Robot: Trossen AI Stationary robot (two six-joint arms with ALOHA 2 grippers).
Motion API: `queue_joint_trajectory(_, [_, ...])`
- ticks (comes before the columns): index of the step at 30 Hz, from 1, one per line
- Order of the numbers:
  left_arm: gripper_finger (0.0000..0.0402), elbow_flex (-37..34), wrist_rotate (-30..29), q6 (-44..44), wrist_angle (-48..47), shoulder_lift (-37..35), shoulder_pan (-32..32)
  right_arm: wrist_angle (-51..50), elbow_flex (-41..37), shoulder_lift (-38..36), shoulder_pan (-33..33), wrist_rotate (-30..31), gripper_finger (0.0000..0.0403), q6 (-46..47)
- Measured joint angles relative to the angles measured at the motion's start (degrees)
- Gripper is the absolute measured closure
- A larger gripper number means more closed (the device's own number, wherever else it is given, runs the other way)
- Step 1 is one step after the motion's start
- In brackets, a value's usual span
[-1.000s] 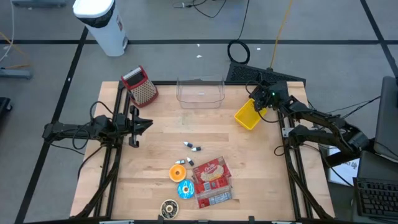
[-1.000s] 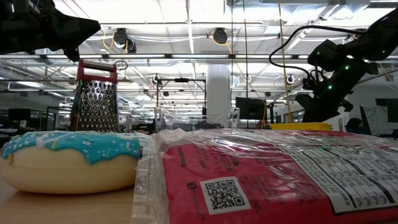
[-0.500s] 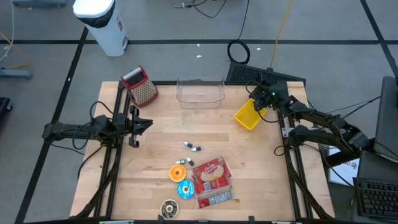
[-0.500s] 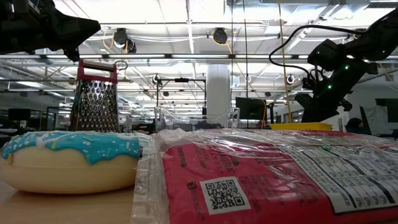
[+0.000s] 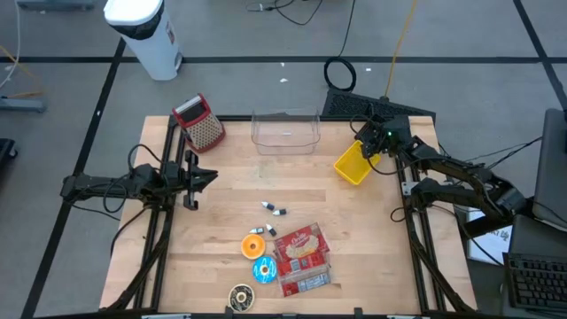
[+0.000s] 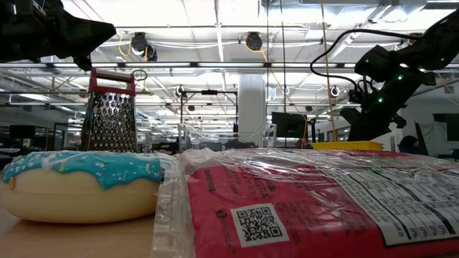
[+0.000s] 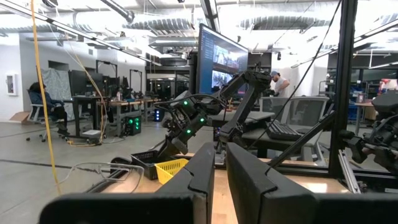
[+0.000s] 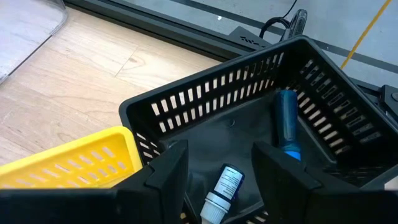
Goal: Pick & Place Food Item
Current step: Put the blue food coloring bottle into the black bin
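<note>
- Right gripper (image 8: 214, 171) hovered over the black basket (image 8: 249, 118) at the far right, fingers apart, empty.
- Left gripper (image 7: 219, 180) waited at the table's left, fingers nearly together, empty.
- Frosted donut (image 6: 79, 185) lay near centre, beside the red packet (image 5: 304, 257).
- Judged light, rounded, glaze possibly slick; grip across its sides.

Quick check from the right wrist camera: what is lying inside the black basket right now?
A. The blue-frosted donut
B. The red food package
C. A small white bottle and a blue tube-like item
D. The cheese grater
C: the right wrist view shows a small white bottle and a blue tube-like item inside the black basket, while the donut, package and grater are on the table.
</note>
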Motion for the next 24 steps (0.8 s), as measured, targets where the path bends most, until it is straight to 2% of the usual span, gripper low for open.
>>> queue_joint_trajectory(6, [0.0360, 0.0, 0.0, 0.0, 0.0, 0.0, 0.0, 0.1, 0.0, -0.2, 0.2, -1.6, 0.0238, 0.0])
queue_joint_trajectory(9, [0.0360, 0.0, 0.0, 0.0, 0.0, 0.0, 0.0, 2.4, -0.1, -1.2, 1.0, -8.8, 0.0238, 1.6])
queue_joint_trajectory(13, [0.0360, 0.0, 0.0, 0.0, 0.0, 0.0, 0.0, 8.9, 0.0, -3.8, 5.1, -23.0, 0.0240, 6.5])
queue_joint_trajectory(15, [0.0360, 0.0, 0.0, 0.0, 0.0, 0.0, 0.0, 12.6, 0.0, -5.5, 8.8, -29.0, 0.0243, 8.7])
queue_joint_trajectory(17, [0.0360, 0.0, 0.0, 0.0, 0.0, 0.0, 0.0, 16.2, 0.0, -7.4, 13.8, -32.0, 0.0245, 10.6])
queue_joint_trajectory(24, [0.0360, 0.0, 0.0, 0.0, 0.0, 0.0, 0.0, 26.5, 0.0, -14.0, 34.2, -33.1, 0.0248, 9.9])
